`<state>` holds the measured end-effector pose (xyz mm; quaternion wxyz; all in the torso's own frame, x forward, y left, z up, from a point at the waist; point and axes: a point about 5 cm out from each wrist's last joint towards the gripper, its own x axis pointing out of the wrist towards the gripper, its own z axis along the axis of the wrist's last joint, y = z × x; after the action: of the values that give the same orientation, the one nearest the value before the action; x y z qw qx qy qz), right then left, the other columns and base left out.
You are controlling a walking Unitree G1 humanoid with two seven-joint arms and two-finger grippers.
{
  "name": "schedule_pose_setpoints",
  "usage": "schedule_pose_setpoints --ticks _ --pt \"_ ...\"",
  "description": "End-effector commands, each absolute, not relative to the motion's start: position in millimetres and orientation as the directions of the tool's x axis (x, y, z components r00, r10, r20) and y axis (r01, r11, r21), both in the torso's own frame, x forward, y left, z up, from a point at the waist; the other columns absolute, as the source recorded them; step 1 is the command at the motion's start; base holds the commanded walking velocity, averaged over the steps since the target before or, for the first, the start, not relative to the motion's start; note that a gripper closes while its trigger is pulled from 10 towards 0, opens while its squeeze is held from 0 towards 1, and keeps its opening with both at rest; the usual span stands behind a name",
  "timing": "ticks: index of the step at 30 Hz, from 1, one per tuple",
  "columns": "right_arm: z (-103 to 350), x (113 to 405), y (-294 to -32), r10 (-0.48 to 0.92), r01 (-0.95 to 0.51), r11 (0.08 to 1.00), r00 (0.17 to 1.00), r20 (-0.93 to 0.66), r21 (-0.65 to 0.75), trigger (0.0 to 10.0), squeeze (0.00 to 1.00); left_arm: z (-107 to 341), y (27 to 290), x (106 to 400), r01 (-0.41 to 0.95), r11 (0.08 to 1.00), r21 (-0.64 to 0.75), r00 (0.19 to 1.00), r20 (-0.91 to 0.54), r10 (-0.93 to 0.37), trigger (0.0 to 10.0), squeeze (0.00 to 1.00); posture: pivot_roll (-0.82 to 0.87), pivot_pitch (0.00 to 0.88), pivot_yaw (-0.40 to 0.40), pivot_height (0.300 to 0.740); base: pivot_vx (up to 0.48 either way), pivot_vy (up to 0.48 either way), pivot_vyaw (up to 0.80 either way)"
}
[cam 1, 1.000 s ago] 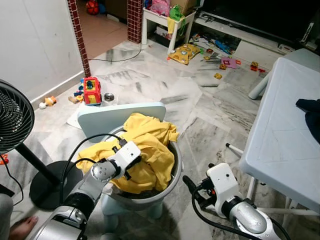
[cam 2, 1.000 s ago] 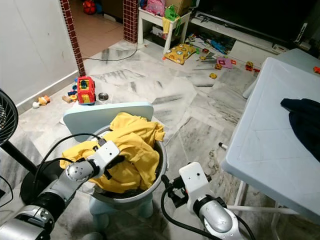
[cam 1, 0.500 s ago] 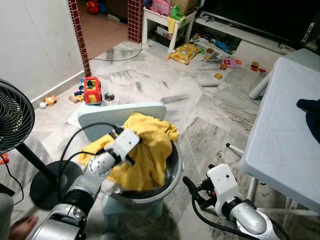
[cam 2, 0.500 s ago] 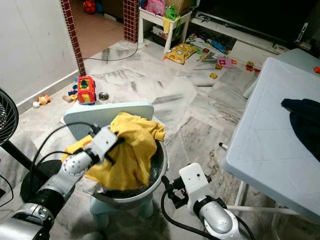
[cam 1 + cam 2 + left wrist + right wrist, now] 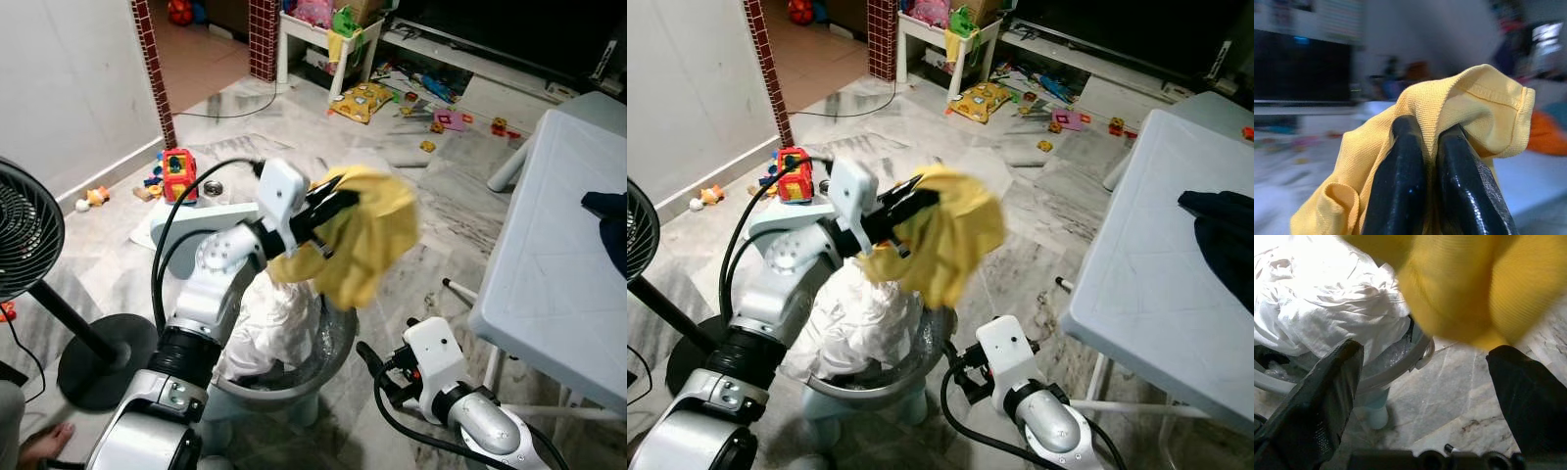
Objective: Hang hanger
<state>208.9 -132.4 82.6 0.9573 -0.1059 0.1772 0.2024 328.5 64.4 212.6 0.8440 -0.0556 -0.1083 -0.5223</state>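
- My left end effector [image 5: 345, 199] is raised above the laundry basin [image 5: 338, 345], its two black fingers [image 5: 1400, 181] pressed together on a fold of a yellow garment [image 5: 367, 240].
- The yellow garment hangs free in the air from that grip, clear of the basin's rim and drooping toward the side nearest the white worktop [image 5: 549, 255].
- A white garment [image 5: 274, 328] is heaped inside the basin, which stands on a small pale stool on the marble floor [image 5: 392, 186].
- My right end effector [image 5: 367, 357] waits low beside the basin on the worktop side; in the right wrist view its fingers [image 5: 1322, 391] are spread wide apart and hold nothing.
- I can make out no hanger anywhere, so I cannot say where the task's own thing is.
- A dark cloth [image 5: 607, 220] lies at the worktop's far right edge, and toys are scattered across the floor beyond.
- My judgement: I am at the stage of lifting a garment out of the basin, early in the task.
- The next move likely calls for carrying the garment over to the worktop, or bringing my free end effector up to spread it, before any hanger can go in.
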Motion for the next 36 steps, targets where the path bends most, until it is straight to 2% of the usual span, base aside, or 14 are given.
schedule_pose_setpoints --ticks 1,4,8,17,18,25,26,27,28,29,30,31,32,36 --pt "80 209 -135 0.338 -0.418 0.898 0.855 -0.393 -0.137 10.0 0.0 216 64 318 0.935 0.348 -0.068 0.353 0.26 -0.899 0.0 0.0 0.06 0.094 -0.129 0.74 0.0 0.0 0.0" --pt "79 209 -135 0.338 -0.418 0.898 0.855 -0.394 -0.138 10.0 0.0 213 80 308 0.922 0.212 -0.323 0.309 0.285 -0.908 0.0 0.0 0.06 0.092 -0.129 0.74 0.0 0.0 0.0" --pt "79 209 -135 0.337 -0.418 0.898 0.855 -0.394 -0.138 10.0 0.0 195 98 302 0.88 0.209 -0.427 0.333 0.242 -0.911 0.0 0.0 0.07 0.092 -0.132 0.74 0.0 0.0 0.0" --pt "76 209 -134 0.352 -0.436 0.89 0.844 -0.406 -0.134 10.0 0.0 112 141 289 0.654 0.479 -0.586 0.551 -0.065 -0.832 0.0 0.0 0.08 0.099 -0.147 0.74 0.0 0.0 0.0" --pt "77 209 -134 0.354 -0.438 0.889 0.842 -0.406 -0.134 10.0 0.0 99 150 291 0.591 0.561 -0.579 0.618 -0.122 -0.777 0.0 0.0 0.07 0.1 -0.146 0.74 0.0 0.0 0.0" --pt "75 206 -138 0.349 -0.437 0.889 0.839 -0.417 -0.136 10.0 0.0 81 168 297 0.443 0.765 -0.467 0.777 -0.227 -0.588 0.0 0.0 0.07 0.102 -0.149 0.74 0.0 0.0 0.0" --pt "74 206 -137 0.349 -0.438 0.889 0.838 -0.419 -0.136 10.0 0.0 79 170 299 0.423 0.795 -0.435 0.795 -0.242 -0.556 3.7 0.0 0.07 0.104 -0.149 0.74 0.0 0.0 0.0" --pt "74 205 -137 0.35 -0.439 0.888 0.837 -0.42 -0.136 10.0 0.0 78 171 299 0.411 0.813 -0.412 0.806 -0.252 -0.535 3.7 0.0 0.07 0.104 -0.149 0.74 0.0 0.0 0.0" --pt "73 205 -136 0.351 -0.44 0.888 0.837 -0.42 -0.135 10.0 0.0 75 173 301 0.377 0.847 -0.375 0.829 -0.27 -0.489 9.9 0.0 0.07 0.103 -0.15 0.74 0.0 0.0 0.0" --pt "73 205 -136 0.351 -0.44 0.888 0.836 -0.421 -0.134 10.0 0.0 74 174 303 0.358 0.859 -0.365 0.841 -0.274 -0.467 10.0 0.0 0.07 0.103 -0.149 0.74 0.0 0.0 0.0" --pt "73 205 -135 0.354 -0.443 0.887 0.835 -0.421 -0.133 10.0 0.0 73 178 306 0.316 0.891 -0.326 0.867 -0.283 -0.411 10.0 0.1 0.07 0.103 -0.149 0.74 0.0 0.0 0.0" --pt "73 205 -135 0.355 -0.444 0.886 0.835 -0.421 -0.133 10.0 0.0 73 180 307 0.302 0.903 -0.306 0.876 -0.285 -0.389 10.0 0.1 0.07 0.103 -0.149 0.74 0.0 0.0 0.0" --pt "73 205 -135 0.355 -0.444 0.886 0.835 -0.421 -0.133 10.0 0.0 73 181 307 0.3 0.918 -0.261 0.883 -0.288 -0.371 10.0 1.0 0.07 0.101 -0.149 0.74 0.0 0.0 0.0" --pt "73 204 -137 0.352 -0.444 0.886 0.834 -0.425 -0.137 10.0 0.0 75 186 307 0.26 0.96 -0.105 0.918 -0.28 -0.28 10.0 1.0 0.07 0.1 -0.148 0.74 0.0 0.0 0.0"
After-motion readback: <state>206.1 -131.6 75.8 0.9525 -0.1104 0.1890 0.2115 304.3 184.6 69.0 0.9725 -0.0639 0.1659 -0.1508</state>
